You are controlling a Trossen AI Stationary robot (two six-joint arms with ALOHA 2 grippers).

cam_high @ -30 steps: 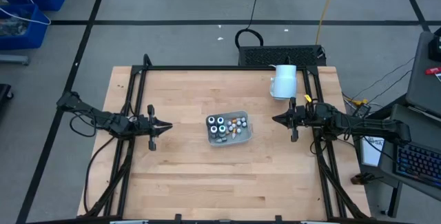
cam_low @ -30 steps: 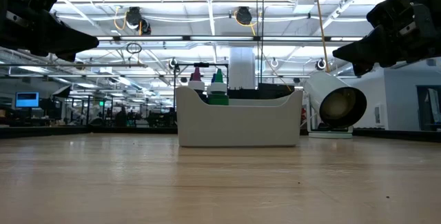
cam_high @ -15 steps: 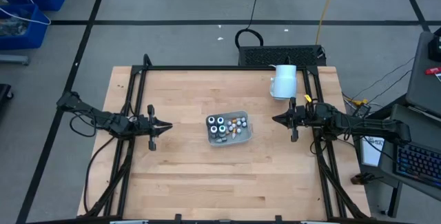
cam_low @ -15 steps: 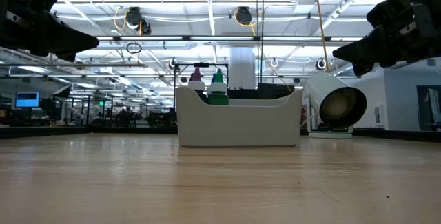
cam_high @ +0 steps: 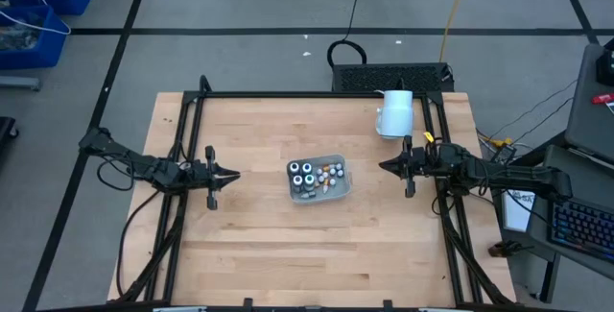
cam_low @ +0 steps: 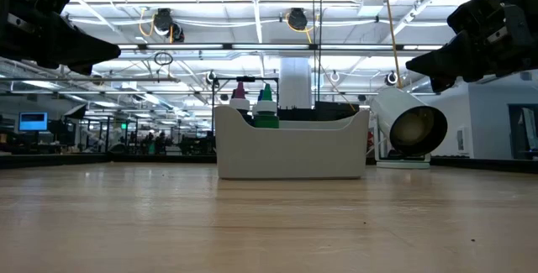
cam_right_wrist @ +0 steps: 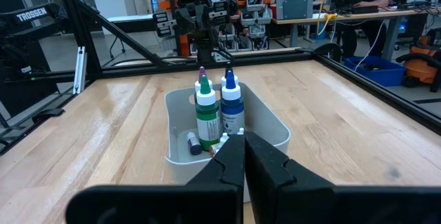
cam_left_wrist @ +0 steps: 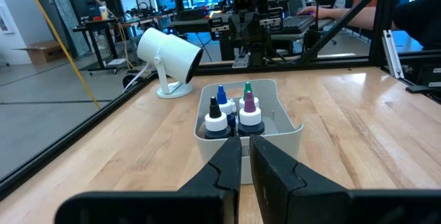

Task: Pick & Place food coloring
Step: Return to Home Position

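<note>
The left fingers [cam_left_wrist: 229, 165] and right fingers [cam_right_wrist: 231, 158] are each pressed together, holding nothing, with the food coloring [cam_high: 305, 173] in its bin [cam_high: 342, 189] between them on the desk [cam_high: 288, 254].

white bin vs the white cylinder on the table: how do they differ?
Shape: the white bin is a rectangular open-top tub; the white cylinder is round, on a small foot.
Pose: the bin opens upward; the cylinder is tipped, its dark mouth facing sideways.
Contents: the bin holds food coloring bottles; nothing shows in the cylinder.
Shared: both white, both untouched by the left hand and right hand, which are shut.
</note>
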